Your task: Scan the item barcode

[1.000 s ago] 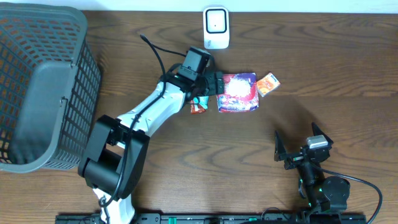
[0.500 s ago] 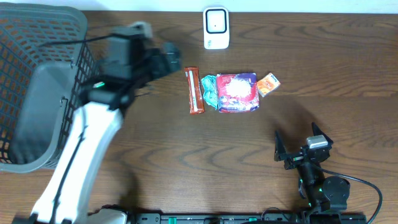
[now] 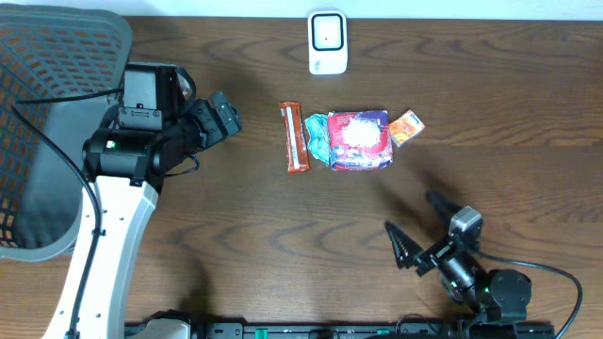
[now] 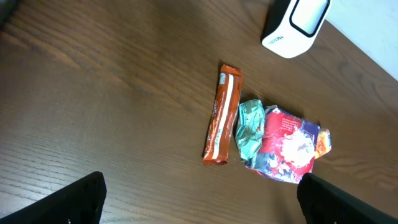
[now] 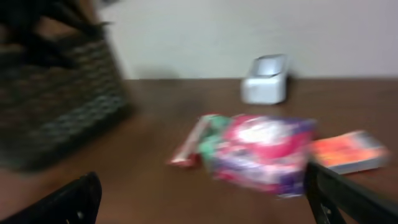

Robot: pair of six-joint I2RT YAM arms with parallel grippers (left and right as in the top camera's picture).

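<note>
Brown wood of the surface [image 3: 490, 94] is seen whole only from overhead; the grey basket [image 3: 38, 56] at the left is missed by the left wrist view and blurred in the right one. Snack bar [image 3: 297, 137], teal wrapper [image 3: 317, 135], red packet [image 3: 361, 139] and orange packet [image 3: 407, 126] are laid in a row just near of the white scanner [image 3: 327, 42]. Left end effector [image 3: 224, 118] and right end effector [image 3: 417, 221] are spread wide, nothing held.

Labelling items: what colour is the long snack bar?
Orange-red snack bar with a pale stripe; left wrist view shows it best.
</note>
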